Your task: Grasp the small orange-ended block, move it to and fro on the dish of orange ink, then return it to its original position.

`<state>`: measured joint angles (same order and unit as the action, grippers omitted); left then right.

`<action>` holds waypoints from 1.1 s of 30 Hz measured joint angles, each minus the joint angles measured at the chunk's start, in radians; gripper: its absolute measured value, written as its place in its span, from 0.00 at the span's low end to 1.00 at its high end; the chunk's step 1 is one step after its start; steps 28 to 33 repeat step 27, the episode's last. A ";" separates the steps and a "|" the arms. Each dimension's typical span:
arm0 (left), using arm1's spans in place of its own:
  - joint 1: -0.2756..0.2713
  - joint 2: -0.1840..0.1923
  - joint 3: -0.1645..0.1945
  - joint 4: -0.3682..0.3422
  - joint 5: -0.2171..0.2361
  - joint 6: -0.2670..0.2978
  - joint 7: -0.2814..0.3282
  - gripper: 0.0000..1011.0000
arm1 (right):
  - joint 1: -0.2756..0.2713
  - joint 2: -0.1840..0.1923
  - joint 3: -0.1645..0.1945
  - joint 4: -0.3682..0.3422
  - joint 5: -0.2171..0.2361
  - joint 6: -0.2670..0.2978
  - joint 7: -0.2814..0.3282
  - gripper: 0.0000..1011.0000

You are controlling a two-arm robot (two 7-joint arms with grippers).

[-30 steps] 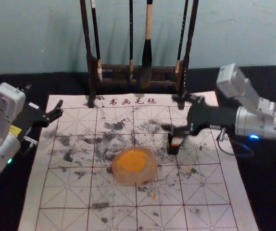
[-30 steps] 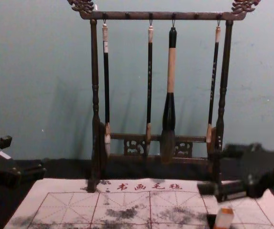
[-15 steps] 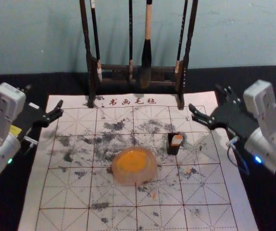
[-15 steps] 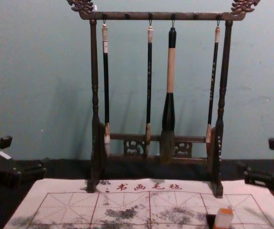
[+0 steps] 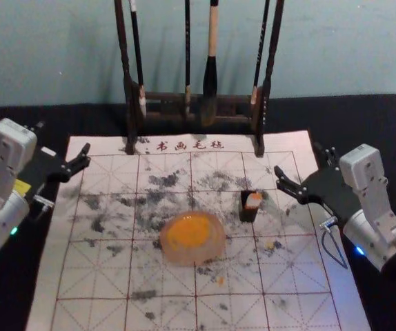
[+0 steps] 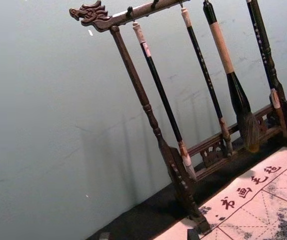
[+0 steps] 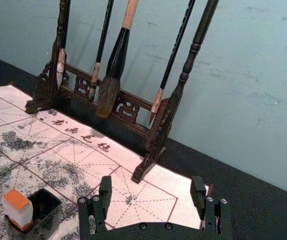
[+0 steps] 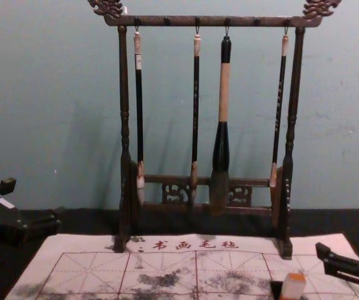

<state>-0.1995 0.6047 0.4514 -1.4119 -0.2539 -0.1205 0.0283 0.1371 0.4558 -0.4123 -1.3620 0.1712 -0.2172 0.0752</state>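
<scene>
The orange-ended block (image 5: 254,201) stands tilted in a small black open box (image 5: 248,213); the right wrist view has the block (image 7: 18,208) leaning inside the box (image 7: 47,212), orange end up. Left of the box lies the round dish of orange ink (image 5: 192,238). My right gripper (image 5: 304,167) is open over the mat's right edge, away from the block; in the right wrist view the right gripper (image 7: 152,192) has its two fingers wide apart with nothing between. My left gripper (image 5: 63,150) stays parked at the mat's left edge, its fingers spread.
A dark wooden rack (image 5: 171,97) with hanging brushes (image 5: 210,77) stands behind the mat. The ink-stained gridded mat (image 5: 160,310) lies on a black-covered table (image 5: 370,123), with a wall behind.
My right gripper has drawn back to the right, then shifted slightly. The block stays in the box; the left arm has not moved.
</scene>
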 joint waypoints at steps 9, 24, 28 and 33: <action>0.000 0.000 0.000 0.000 0.000 0.000 0.000 0.99 | -0.001 0.003 0.000 -0.004 0.001 0.000 0.000 0.99; 0.000 0.000 0.000 0.000 0.000 0.000 0.000 0.99 | -0.002 0.005 0.000 -0.007 0.004 0.000 0.001 0.99; 0.000 0.000 0.000 0.000 0.000 0.000 0.000 0.99 | -0.002 0.005 0.000 -0.008 0.004 -0.001 0.001 0.99; 0.000 0.000 0.000 0.000 0.000 0.000 0.000 0.99 | -0.002 0.005 0.000 -0.008 0.004 -0.001 0.001 0.99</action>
